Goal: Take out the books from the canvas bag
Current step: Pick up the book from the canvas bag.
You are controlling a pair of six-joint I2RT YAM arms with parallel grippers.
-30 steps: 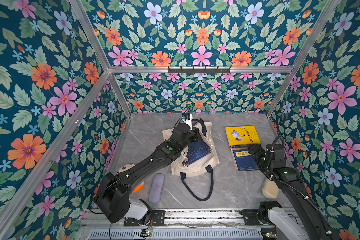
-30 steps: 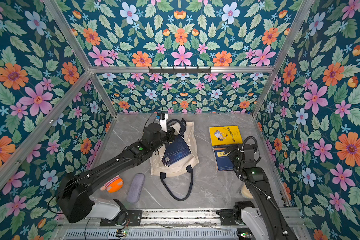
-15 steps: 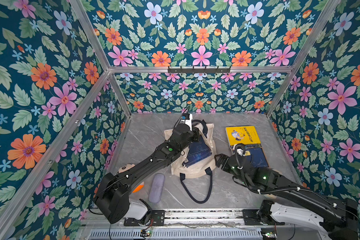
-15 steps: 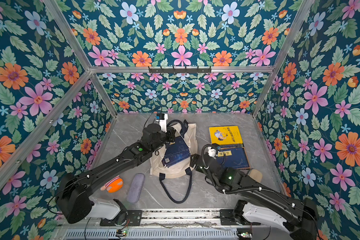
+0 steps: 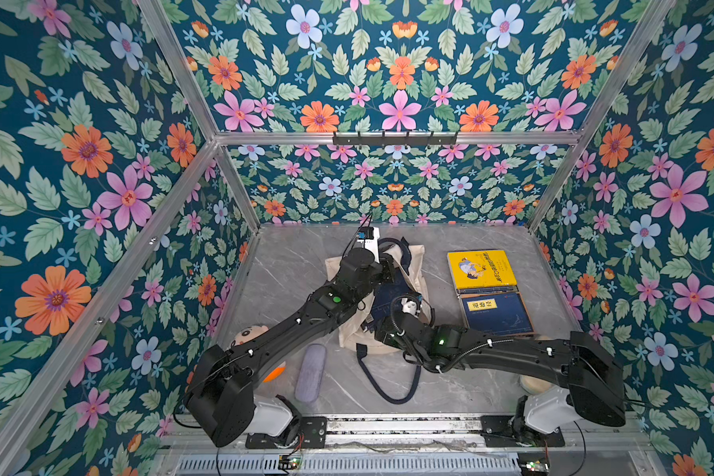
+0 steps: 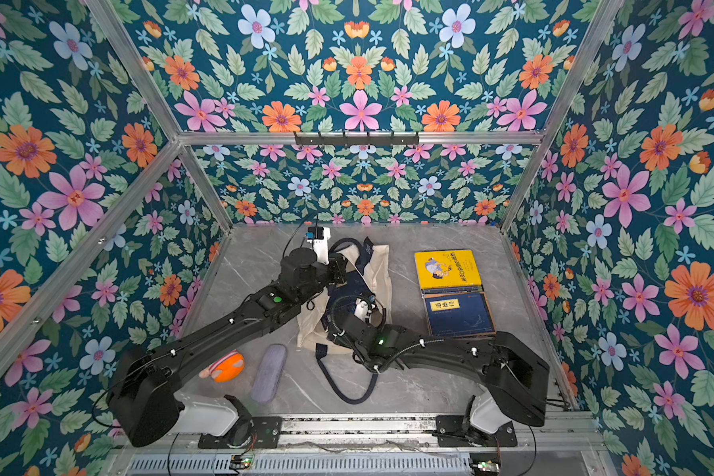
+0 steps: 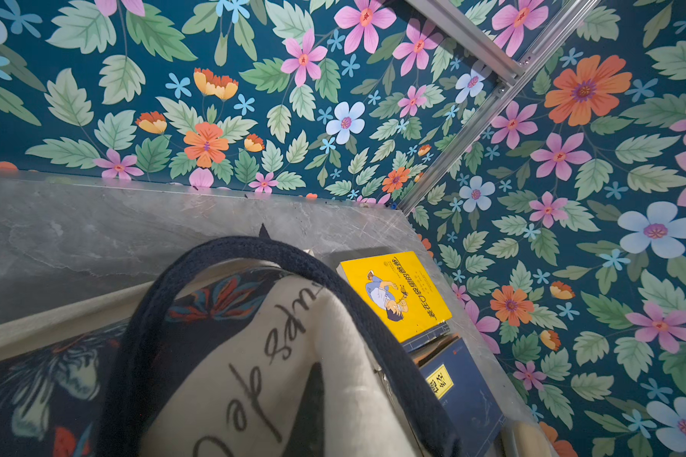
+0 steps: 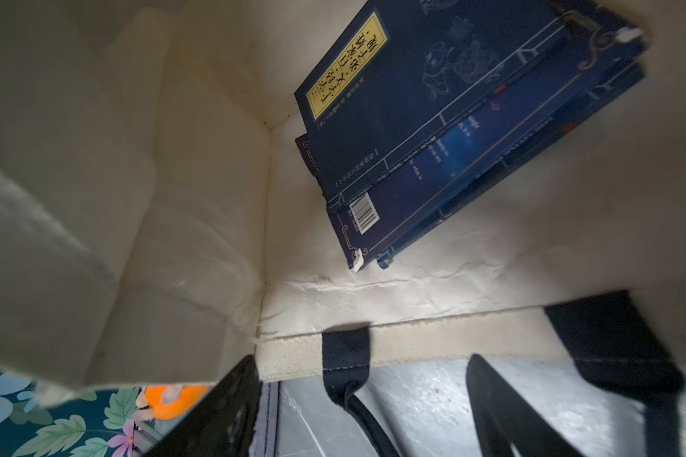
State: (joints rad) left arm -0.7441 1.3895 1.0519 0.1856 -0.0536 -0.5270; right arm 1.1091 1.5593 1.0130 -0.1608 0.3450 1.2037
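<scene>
Right gripper [image 8: 363, 411] at bag [image 8: 412, 292]; one yellow book [image 5: 481, 268] outside.

Both arms reach forward, left hand [image 5: 389, 263] clenched, right hand [image 8: 363, 368] spread wide.

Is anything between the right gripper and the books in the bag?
Nothing visible. The bag gapes open and the books lie inside, ahead of the right gripper; only its rim and a handle lie under the fingers.

Floral walls [image 5: 400, 111]; grey marble tabletop [image 5: 289, 263]
</scene>
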